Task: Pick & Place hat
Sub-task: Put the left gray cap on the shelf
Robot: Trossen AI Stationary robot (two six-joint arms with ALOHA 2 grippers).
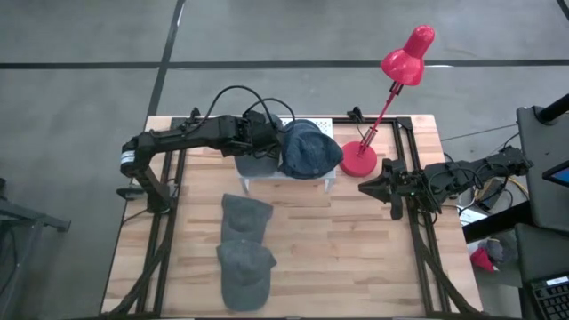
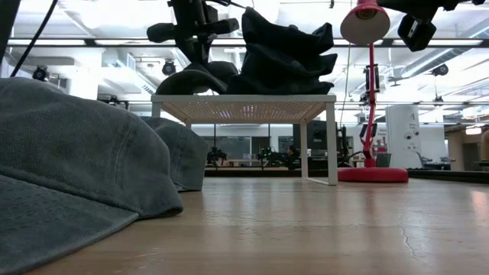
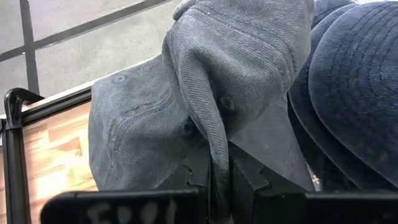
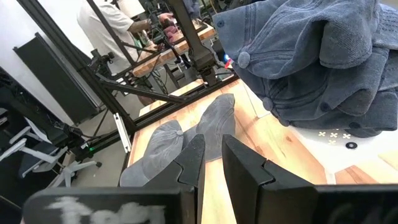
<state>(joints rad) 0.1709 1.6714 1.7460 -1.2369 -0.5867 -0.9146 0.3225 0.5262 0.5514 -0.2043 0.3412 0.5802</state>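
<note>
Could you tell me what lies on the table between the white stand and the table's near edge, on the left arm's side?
Two grey caps lie there on the table, one behind the other, clearest in the high view.

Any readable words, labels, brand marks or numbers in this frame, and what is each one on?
No text reads clearly anywhere.
Pale lettering on the left gripper housing, left wrist view: too blurred to read.
Pale lettering on the right gripper housing, right wrist view: too blurred to read.
Small white cross marks on the white stand under the hats: marks, not letters.
Gray hat, blue hats, red lamp: no print visible.
</note>
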